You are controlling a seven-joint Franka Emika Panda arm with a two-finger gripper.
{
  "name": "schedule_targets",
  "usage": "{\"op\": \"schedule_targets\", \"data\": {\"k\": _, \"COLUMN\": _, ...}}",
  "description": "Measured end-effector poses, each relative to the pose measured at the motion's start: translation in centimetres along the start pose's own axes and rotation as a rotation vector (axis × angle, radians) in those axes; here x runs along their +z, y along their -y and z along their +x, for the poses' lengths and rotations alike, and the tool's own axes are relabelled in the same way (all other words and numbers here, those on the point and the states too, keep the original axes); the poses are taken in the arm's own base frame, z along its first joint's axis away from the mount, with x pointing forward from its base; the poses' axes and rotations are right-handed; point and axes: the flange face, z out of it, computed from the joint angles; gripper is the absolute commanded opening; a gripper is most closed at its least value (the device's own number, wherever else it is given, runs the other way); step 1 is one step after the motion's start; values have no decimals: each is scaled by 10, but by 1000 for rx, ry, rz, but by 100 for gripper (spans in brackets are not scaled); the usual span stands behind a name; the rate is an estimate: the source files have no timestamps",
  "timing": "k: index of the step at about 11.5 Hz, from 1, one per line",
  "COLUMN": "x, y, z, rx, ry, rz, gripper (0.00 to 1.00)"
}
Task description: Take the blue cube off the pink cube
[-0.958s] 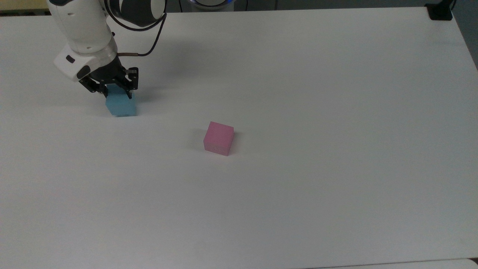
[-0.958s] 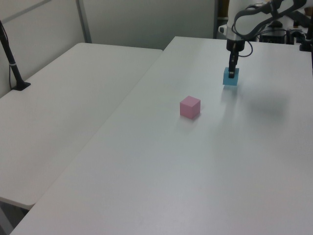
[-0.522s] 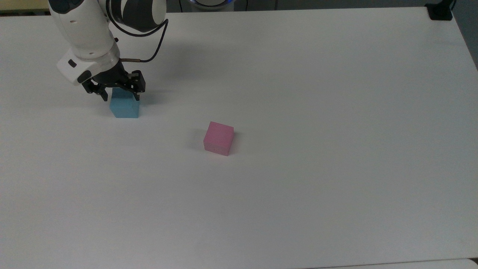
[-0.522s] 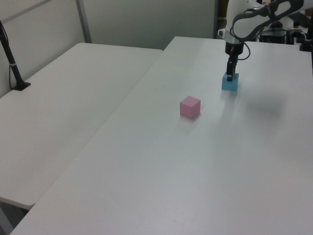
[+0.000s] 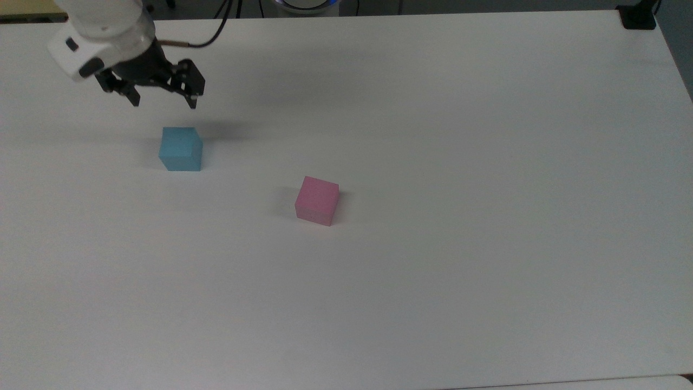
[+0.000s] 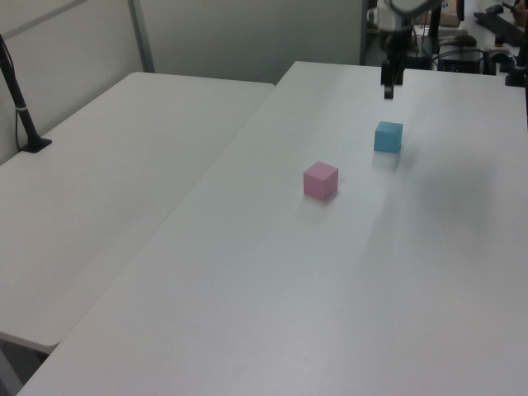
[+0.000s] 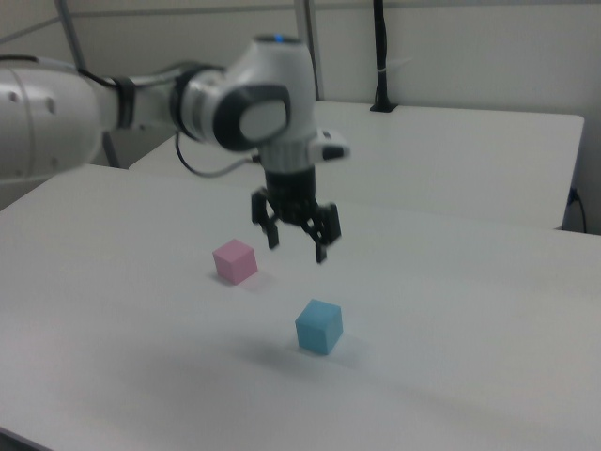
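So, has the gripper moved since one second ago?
Yes. The gripper was closed around the blue cube then; now it is open and raised clear above it, toward the top view's upper edge. The pink cube has not shifted.

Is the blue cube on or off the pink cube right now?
Off. The blue cube sits on the table, apart from the pink cube.

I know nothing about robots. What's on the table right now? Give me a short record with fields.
blue cube: on the table, on its own, nothing touching it
pink cube: on the table, apart from the blue cube, nothing on top
gripper: open, empty, in the air above the blue cube
stacking: none; the cubes sit separately
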Motion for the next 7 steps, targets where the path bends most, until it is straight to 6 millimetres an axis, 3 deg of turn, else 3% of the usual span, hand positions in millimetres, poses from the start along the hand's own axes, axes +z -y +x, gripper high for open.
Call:
{"op": "schedule_targets", "data": {"k": 2, "x": -76, "y": 18, "z": -26, "rx": 32, "ry": -21, "rz": -1, "gripper": 100}}
{"op": "schedule_targets", "data": {"k": 4, "x": -128, "y": 43, "z": -59, "rx": 52, "ry": -37, "rz": 1, "gripper": 100}}
{"op": "schedule_targets", "data": {"k": 5, "x": -150, "y": 62, "z": -72, "rx": 82, "ry": -59, "rz": 1, "gripper": 100}}
{"op": "schedule_targets", "data": {"k": 7, "x": -169, "y": 95, "z": -88, "rx": 69, "ry": -55, "rz": 6, "gripper": 100}}
